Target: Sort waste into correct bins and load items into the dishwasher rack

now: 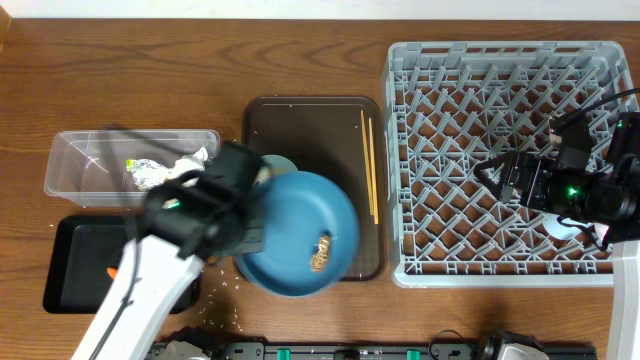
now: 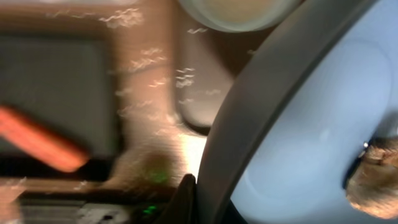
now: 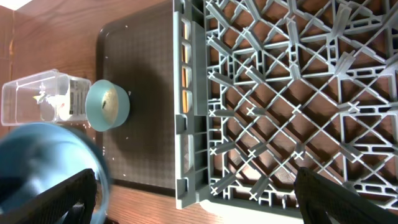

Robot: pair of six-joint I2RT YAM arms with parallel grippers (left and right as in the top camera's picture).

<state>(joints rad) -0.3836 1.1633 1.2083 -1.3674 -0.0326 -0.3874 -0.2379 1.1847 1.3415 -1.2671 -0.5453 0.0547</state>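
Note:
My left gripper (image 1: 252, 212) is shut on the left rim of the big blue plate (image 1: 300, 232), held tilted over the front of the brown tray. One dark finger (image 2: 186, 198) presses against the plate's rim (image 2: 249, 124). A small brown food piece (image 1: 322, 252) lies on the plate. The light blue bowl (image 1: 280, 163) sits behind the gripper, partly hidden. The chopsticks (image 1: 372, 165) lie along the tray's right side. My right gripper (image 1: 500, 175) hangs open over the grey rack (image 1: 505, 60), with nothing between its fingers (image 3: 62, 193).
The clear tub (image 1: 70, 170) at the left holds crumpled paper and a wrapper (image 1: 160, 170). In front of it the black tray (image 1: 75, 250) holds the carrot (image 1: 112, 270). Rice grains (image 1: 215, 290) lie scattered on the table. A pale cup (image 1: 562, 228) sits in the rack.

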